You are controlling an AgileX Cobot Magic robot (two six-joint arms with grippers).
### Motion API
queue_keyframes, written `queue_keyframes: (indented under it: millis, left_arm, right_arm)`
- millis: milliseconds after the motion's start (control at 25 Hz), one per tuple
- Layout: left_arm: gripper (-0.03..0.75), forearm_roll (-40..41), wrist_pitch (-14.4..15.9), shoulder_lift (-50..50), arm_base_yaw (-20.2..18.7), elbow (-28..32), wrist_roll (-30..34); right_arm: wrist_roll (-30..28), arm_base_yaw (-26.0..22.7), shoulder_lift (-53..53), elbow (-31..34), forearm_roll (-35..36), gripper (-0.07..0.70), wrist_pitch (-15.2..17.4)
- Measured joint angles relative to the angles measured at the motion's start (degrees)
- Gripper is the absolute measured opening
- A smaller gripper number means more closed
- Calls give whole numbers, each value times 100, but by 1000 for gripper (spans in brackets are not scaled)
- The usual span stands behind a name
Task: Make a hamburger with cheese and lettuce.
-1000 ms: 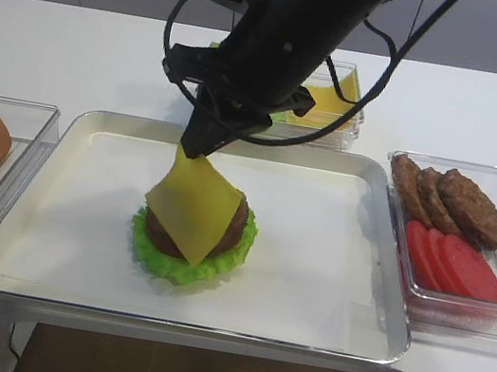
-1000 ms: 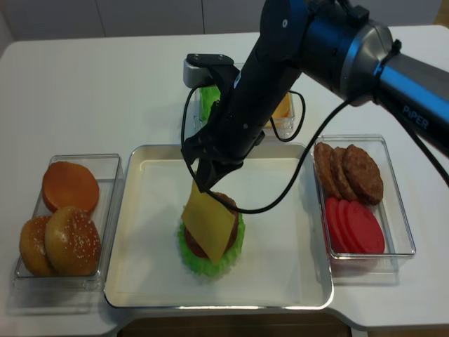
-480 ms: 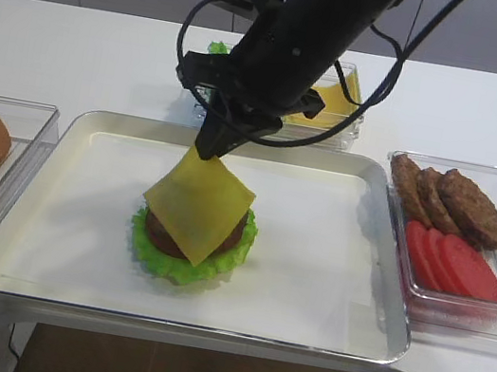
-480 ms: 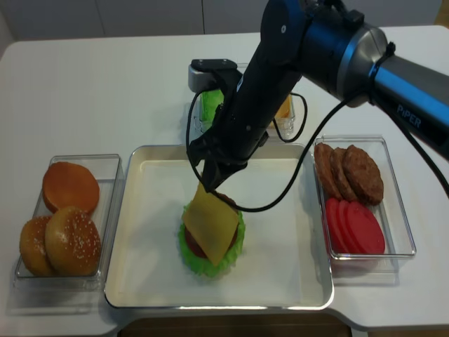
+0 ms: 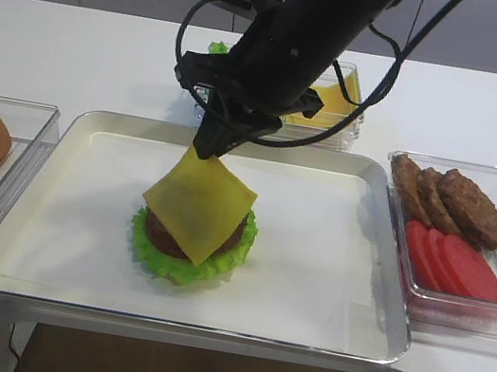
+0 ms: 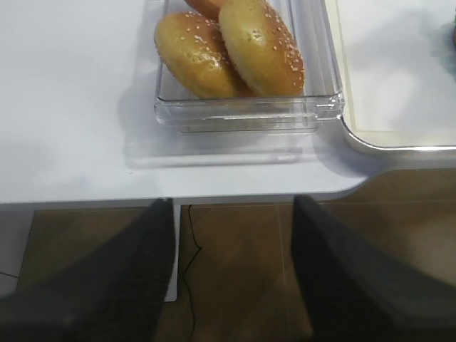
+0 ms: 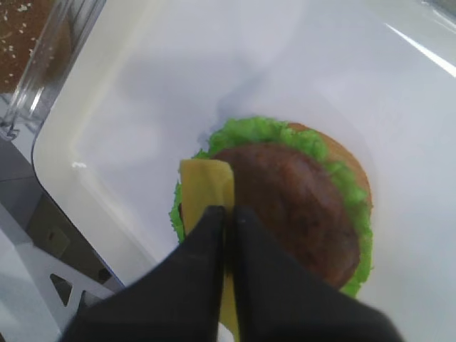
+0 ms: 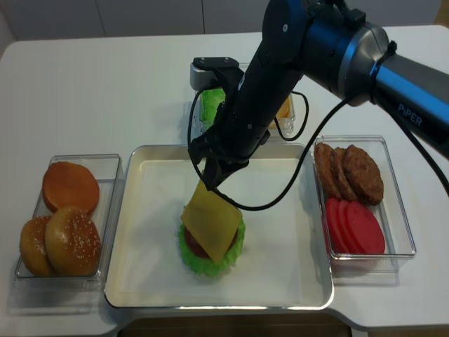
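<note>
My right gripper pinching far corner of cheese; slice thin, floppy, light, draping onto hamburger; left jaws apart, empty

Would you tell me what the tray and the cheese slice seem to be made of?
Tray: likely metal, with a glossy cream surface and a shiny rolled rim. Cheese: smooth, matte yellow, bending and drooping from one pinched corner, so possibly a plastic or rubber replica.

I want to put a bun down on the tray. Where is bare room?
The tray is bare left of the hamburger, toward the buns, and right of it, toward the patties. The middle is crowded: the right gripper holds the cheese there.
</note>
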Motion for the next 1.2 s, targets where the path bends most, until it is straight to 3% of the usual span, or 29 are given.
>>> queue_keyframes:
  millis: [520, 800, 1040, 1200]
  left_arm:
    - [391, 0, 0, 0, 0, 0, 0]
    - [391, 0, 0, 0, 0, 0, 0]
    - [391, 0, 0, 0, 0, 0, 0]
    - [391, 0, 0, 0, 0, 0, 0]
  right_arm:
    - [0, 0, 0, 0, -369, 279, -250]
    - [163, 0, 0, 0, -1315, 454, -397]
    - [838, 0, 0, 0, -2281, 473, -39]
    - [984, 0, 0, -159, -2661, 475, 401]
